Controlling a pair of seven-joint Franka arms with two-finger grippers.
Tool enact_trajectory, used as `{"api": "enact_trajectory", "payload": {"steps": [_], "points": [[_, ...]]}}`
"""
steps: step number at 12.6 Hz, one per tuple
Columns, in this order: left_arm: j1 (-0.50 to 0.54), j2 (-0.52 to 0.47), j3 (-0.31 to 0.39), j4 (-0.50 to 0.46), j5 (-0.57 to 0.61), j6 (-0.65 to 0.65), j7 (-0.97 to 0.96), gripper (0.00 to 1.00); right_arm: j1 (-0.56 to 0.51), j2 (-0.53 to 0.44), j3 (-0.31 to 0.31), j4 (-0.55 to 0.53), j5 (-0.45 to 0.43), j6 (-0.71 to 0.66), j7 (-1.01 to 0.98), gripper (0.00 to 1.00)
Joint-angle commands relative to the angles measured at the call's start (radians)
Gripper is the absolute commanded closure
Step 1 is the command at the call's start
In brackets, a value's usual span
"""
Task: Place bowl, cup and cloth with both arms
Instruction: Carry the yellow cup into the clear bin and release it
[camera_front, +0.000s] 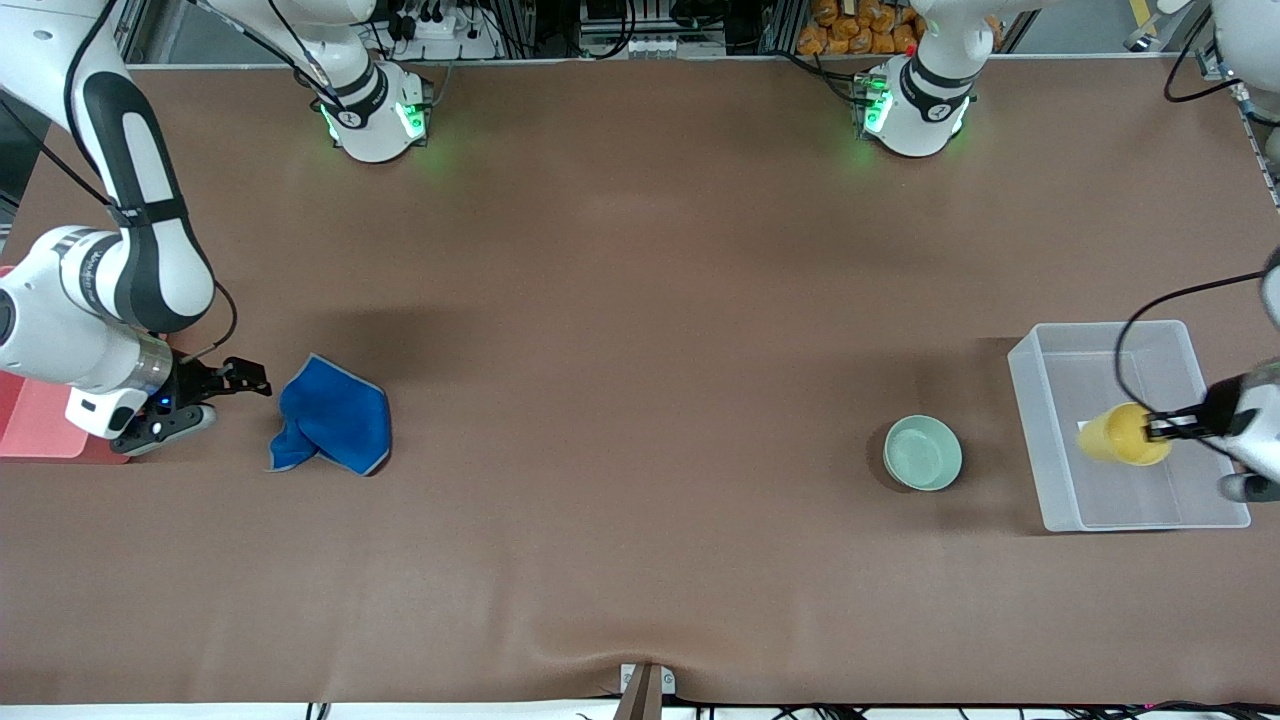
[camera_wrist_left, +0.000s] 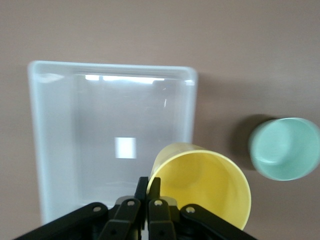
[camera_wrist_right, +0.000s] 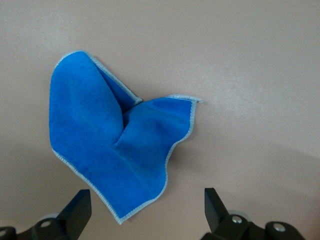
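Observation:
The blue cloth (camera_front: 335, 420) lies crumpled on the table toward the right arm's end; it also shows in the right wrist view (camera_wrist_right: 115, 140). My right gripper (camera_front: 225, 398) is open and empty beside the cloth, its jaws spread wide just short of the cloth's edge (camera_wrist_right: 147, 200). My left gripper (camera_front: 1155, 430) is shut on the rim of the yellow cup (camera_front: 1122, 433) and holds it tilted over the clear plastic tub (camera_front: 1100, 326). The wrist view shows the fingers (camera_wrist_left: 148, 185) pinching the cup's wall (camera_wrist_left: 210, 185). The mint-green bowl (camera_front: 922, 452) stands on the table beside the tub (camera_wrist_left: 285, 148).
The clear tub (camera_wrist_left: 110, 67) holds only a small white label on its floor. A pink-red bin stands at the table's edge under the right arm. The brown table cover has a wrinkle near the front edge (camera_front: 640, 650).

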Motion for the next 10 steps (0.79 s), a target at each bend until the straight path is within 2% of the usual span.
{"api": "enact_trajectory", "payload": {"steps": [1, 3, 6, 10], "points": [[0.058, 0.09, -0.009, 0.07, 0.013, 0.04, 0.066, 1.0, -0.003, -0.047, 0.003, -0.092, 0.037, 0.103, -0.096, 0.0], [0.057, 0.15, -0.011, 0.067, 0.013, 0.109, 0.065, 1.0, -0.004, -0.044, 0.003, -0.133, 0.07, 0.187, -0.174, 0.0], [0.058, 0.217, -0.011, 0.056, 0.01, 0.203, 0.066, 1.0, 0.008, -0.041, 0.003, -0.181, 0.194, 0.253, -0.265, 0.0], [0.066, 0.243, -0.012, 0.024, 0.009, 0.289, 0.066, 1.0, 0.028, -0.036, 0.003, -0.21, 0.3, 0.304, -0.329, 0.0]]}}
